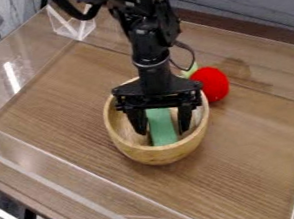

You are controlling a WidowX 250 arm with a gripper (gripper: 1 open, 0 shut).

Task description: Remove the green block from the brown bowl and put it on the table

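Note:
The green block (161, 127) lies flat inside the brown bowl (160, 151), which sits in the middle of the table (56, 113). My gripper (160, 116) points straight down into the bowl, open, with one black finger (133, 121) on each side of the block. The fingertips reach below the bowl's rim. I cannot tell whether they touch the block. The block's far end is hidden behind the gripper.
A red round fruit (212, 81) lies just behind and to the right of the bowl. Low clear acrylic walls (9, 58) edge the tabletop. A small clear stand (69, 24) is at the far left corner.

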